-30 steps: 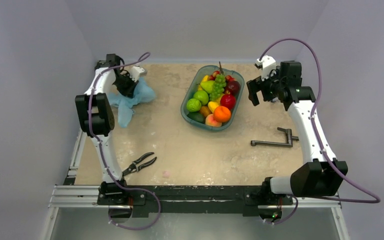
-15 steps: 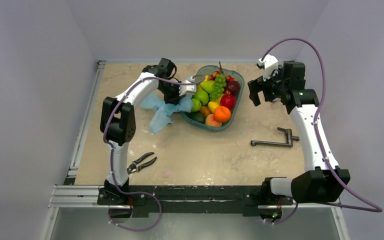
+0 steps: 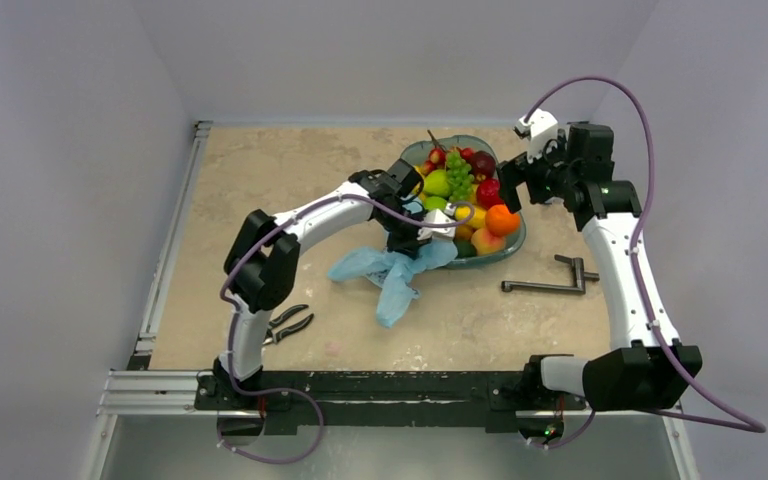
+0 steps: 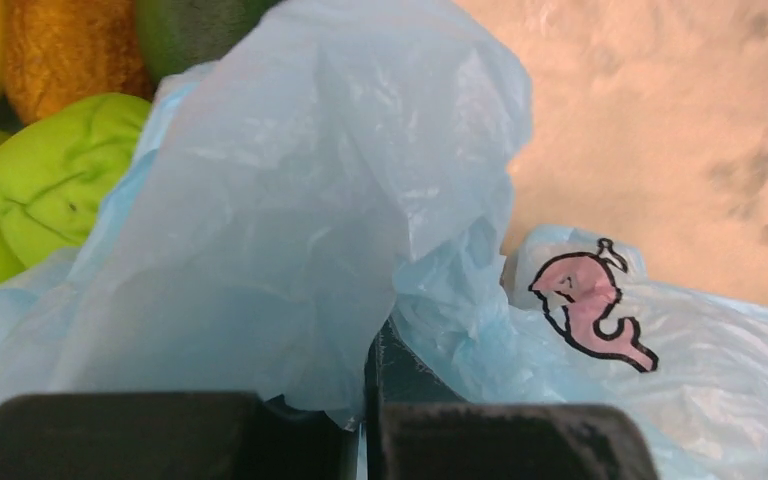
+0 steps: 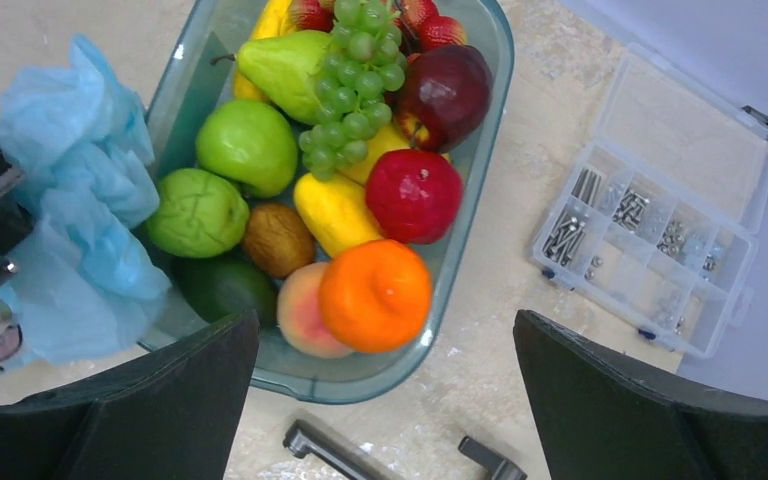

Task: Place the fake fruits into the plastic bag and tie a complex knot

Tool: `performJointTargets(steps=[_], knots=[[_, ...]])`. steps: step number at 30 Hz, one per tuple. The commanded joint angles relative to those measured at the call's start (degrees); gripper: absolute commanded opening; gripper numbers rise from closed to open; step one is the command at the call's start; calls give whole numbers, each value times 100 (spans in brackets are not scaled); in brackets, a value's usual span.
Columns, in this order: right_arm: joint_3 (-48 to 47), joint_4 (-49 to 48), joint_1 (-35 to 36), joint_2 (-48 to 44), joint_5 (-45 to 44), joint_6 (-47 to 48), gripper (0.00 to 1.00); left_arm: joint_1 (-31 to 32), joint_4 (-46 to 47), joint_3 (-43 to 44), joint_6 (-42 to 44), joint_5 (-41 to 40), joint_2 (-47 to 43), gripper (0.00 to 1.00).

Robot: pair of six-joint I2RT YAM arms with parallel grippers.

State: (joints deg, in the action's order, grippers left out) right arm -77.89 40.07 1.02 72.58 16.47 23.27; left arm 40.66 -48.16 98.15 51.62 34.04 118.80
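Firmly, the left pincer clamps the plastic bag beside the dish.
Right pincer hangs spread wide above the dish's fake fruits.

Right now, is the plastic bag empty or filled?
Seemingly empty: the plastic bag lies limp and flat in the left tool, while the fake fruits sit in the teal dish.

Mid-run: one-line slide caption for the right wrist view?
Open right gripper hovers over the teal dish of fake fruits, the plastic bag bunched at its rim, a screw organiser alongside.
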Motion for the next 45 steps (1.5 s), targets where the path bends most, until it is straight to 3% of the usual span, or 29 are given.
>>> performJointTargets(steps=[1, 3, 4, 8, 11, 13, 14, 19, 24, 28, 33, 41, 43, 45], knots=[[-298, 99, 13, -191, 392, -52, 99, 5, 554, -31, -1472, 775, -654, 0], [-211, 26, 13, -219, 478, -177, 99, -219, 1133, -474, -2795, 806, -1297, 0], [-152, -33, 15, -240, 497, -216, 99, -387, 1359, -680, -3863, 819, -1610, 0], [88, -839, 66, -354, 1315, -988, 99, -1230, 1667, -1338, -6629, 519, -2587, 0], [172, -1255, 426, -323, 1331, -1299, 99, -1520, 1305, -1440, -7630, 334, -3001, 1], [159, -1307, 758, -301, 1300, -1181, 99, -1528, 1102, -1580, -8199, -566, -3257, 0], [178, -1346, 904, -316, 1313, -1131, 99, -1564, 1125, -1693, -8385, -650, -3386, 0], [1076, -2055, 1625, -1039, 1451, -503, 99, -2014, 1562, -2391, -9350, 166, -3724, 1], [2578, -2635, 2493, -2106, 1557, 389, 99, -2342, 2148, -3038, -10085, 1562, -3476, 5], [3344, -3422, 3500, -2670, 1032, 303, 99, -2337, 2000, -3149, -9988, 1767, -3293, 6], [3443, -4752, 4736, -2221, -11, 332, 99, -2320, 1860, -3219, -9974, 1946, -3081, 11], [3038, -5761, 5342, -1176, -63, 1001, 98, -1871, 1542, -3153, -9597, 1909, -3134, 11], [2910, -5717, 5365, -965, 13, 1213, 84, -1761, 1496, -3153, -9458, 1887, -3241, 11], [2740, -5590, 5365, -869, -110, 1200, 57, -1793, 1507, -3218, -9325, 1885, -3402, 13]])
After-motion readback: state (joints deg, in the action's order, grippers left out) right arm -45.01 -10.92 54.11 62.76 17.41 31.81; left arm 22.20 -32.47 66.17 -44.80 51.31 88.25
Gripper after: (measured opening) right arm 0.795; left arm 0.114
